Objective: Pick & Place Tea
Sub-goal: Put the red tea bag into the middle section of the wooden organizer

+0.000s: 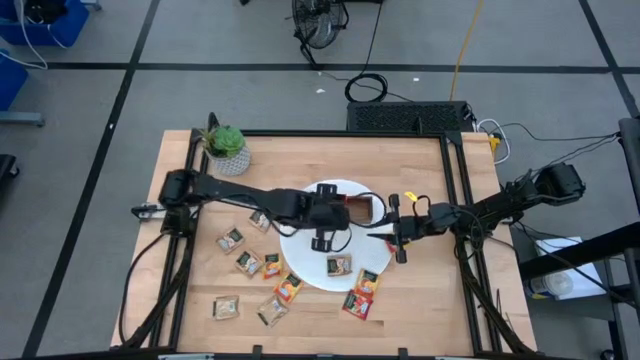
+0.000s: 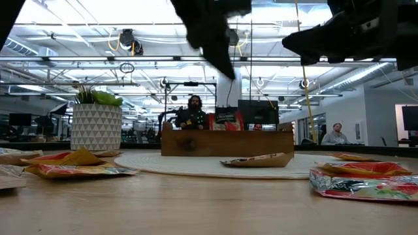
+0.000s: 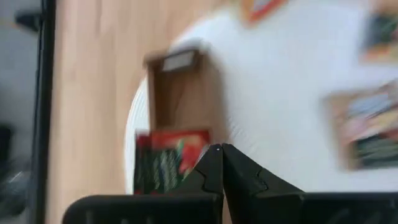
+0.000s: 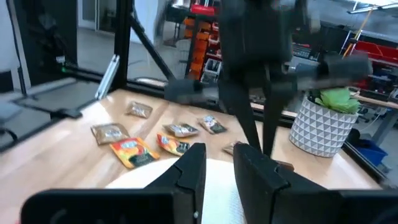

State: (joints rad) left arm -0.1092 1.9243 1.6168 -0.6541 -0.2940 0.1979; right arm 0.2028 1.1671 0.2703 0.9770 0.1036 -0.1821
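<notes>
Where sachets (image 1: 248,262) scatter, potted plant (image 1: 227,148) beside white plate (image 1: 308,262).

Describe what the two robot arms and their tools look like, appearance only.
Both arms are dark, nearly black, built of slim jointed segments. The left arm trails black cables beside its base. The right arm has a bulkier dark housing at its outer end. Each tool has two dark tapering fingers: the left tool comes to a narrow point, the right tool has broader, flat-sided fingers.
</notes>
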